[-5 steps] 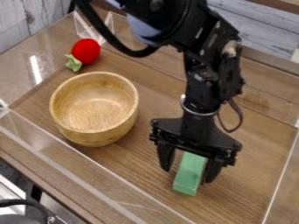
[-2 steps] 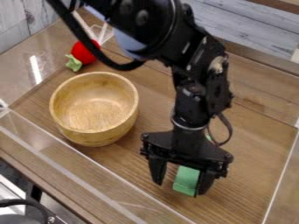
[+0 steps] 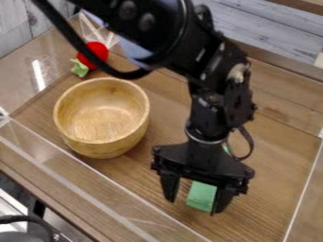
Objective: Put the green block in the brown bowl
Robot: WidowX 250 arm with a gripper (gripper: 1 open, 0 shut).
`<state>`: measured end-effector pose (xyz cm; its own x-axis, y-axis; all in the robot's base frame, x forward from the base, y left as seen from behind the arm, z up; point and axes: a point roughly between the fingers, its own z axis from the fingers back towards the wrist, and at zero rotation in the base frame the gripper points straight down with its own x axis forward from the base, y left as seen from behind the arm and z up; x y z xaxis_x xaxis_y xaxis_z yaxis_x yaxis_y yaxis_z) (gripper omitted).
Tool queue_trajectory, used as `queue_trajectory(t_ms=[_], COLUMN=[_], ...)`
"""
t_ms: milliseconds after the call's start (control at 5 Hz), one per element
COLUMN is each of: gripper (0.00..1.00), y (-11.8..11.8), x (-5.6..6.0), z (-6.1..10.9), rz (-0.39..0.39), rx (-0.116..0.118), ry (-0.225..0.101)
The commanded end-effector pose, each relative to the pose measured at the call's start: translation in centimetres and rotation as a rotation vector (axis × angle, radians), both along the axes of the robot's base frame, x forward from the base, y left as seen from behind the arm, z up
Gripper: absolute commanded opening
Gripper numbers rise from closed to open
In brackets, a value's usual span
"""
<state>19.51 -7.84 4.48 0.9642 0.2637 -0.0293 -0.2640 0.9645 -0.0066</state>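
The black arm (image 3: pixel 177 57) reaches in from the top of the scene and bends down toward the near right part of the wooden table (image 3: pixel 271 142), its gripper (image 3: pixel 199 197) pointing straight down. The two black fingers (image 3: pixel 173 186) stand wide apart, one on each side of the green block (image 3: pixel 201 196), which sits between them low on the table; only a short upright piece of the block shows in the gap, and from here I cannot tell whether the fingers touch it. They are spread, not pinched together. Taking the gripper as the centre of a clock, the brown bowl (image 3: pixel 101 115) lies at about ten o'clock, well apart from it, standing upright and showing pale wood grain inside, with nothing in it. Beyond the bowl, again toward roughly eleven o'clock and near the far left corner, a small red ball (image 3: pixel 91 53) with a green bit at its side rests on the table, partly crossed by a black cable hanging off the arm. A clear plastic wall (image 3: pixel 76 175) runs along the near edge of the table, at about eight o'clock from the gripper.
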Motion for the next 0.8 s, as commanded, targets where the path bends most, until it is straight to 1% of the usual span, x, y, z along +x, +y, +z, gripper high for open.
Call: queue_trajectory(t_ms=[0,200,400,600], gripper=[1.0,1.0,1.0,0.0], y=[0.0,-0.1,-0.8,-1.5], x=[1.3,1.2,1.9,2.2], z=[1.9,2.0,0.9,0.5], rz=[-0.04,-0.1,-0.07,-0.042], rx=[-0.012,-0.014,-0.014,-0.014], ry=[-0.052,-0.047,-0.038,-0.038])
